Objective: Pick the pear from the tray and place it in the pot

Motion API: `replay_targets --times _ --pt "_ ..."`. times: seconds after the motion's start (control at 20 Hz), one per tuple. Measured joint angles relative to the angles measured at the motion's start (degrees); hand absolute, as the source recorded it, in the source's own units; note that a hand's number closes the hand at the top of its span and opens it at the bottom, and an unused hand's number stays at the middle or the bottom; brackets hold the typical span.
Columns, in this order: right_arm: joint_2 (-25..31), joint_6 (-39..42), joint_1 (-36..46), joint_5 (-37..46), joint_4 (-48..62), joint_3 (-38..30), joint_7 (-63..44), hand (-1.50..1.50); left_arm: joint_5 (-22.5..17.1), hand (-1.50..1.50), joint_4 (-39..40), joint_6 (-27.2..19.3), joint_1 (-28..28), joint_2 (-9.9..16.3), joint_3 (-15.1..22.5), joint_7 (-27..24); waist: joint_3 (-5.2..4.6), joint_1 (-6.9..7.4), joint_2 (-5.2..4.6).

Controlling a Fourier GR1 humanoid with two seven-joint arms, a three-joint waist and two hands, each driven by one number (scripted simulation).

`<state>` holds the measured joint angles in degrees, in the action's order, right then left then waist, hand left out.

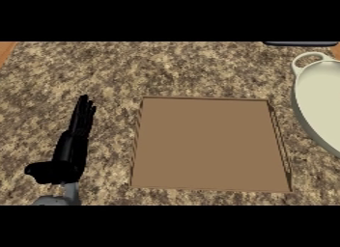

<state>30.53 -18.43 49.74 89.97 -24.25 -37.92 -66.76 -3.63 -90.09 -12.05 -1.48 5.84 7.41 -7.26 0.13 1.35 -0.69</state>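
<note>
Pear is nowhere visible: tray point(210, 144) lies bare, right of the left hand point(71, 144), whose straight, released fingers point(84, 111) point up; pot point(328, 108) sits farther right.

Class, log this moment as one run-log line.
left hand: open, resting | right hand: only a fingertip seen | tray: no pear visible | pot: right edge

I read no lettering anywhere; the tray point(210, 144) in front of me carries no label; the pot point(328, 103) bears no brand or number; the counter point(151, 67) shows only speckle.
</note>
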Motion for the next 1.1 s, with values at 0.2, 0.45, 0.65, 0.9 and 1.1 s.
replay_targets --times 0.2,0.45,0.65,0.9,1.1 --pt "-1.4 -1.8 -2.3 -3.2 0.1 -4.9 0.3 -1.50 0.2 0.00 0.3 0.0 0.2 0.1 -0.2 -0.5 -0.01 -0.21 0.11" --pt "-4.2 -11.0 -4.6 -5.8 -4.0 -7.5 5.5 -1.50 -0.4 0.00 0.3 0.4 0.0 0.3 -1.0 -0.1 -0.01 -0.35 0.31" --pt "-5.2 -22.4 -5.7 -5.7 -10.1 -8.1 9.2 -1.50 -0.3 0.00 -0.2 0.3 0.3 0.2 -0.8 0.2 0.01 -0.39 0.41" --pt "-8.3 -35.1 -7.9 -6.7 -17.3 -10.0 10.5 -1.50 0.1 0.00 0.1 -0.1 0.9 -0.3 -0.5 -0.3 -0.05 -0.84 0.54" --pt "-11.4 -41.0 -10.4 -6.8 -22.3 -11.4 10.3 -1.50 -0.3 0.00 0.0 0.4 1.2 0.2 -1.2 -0.3 -0.10 -1.12 0.67"
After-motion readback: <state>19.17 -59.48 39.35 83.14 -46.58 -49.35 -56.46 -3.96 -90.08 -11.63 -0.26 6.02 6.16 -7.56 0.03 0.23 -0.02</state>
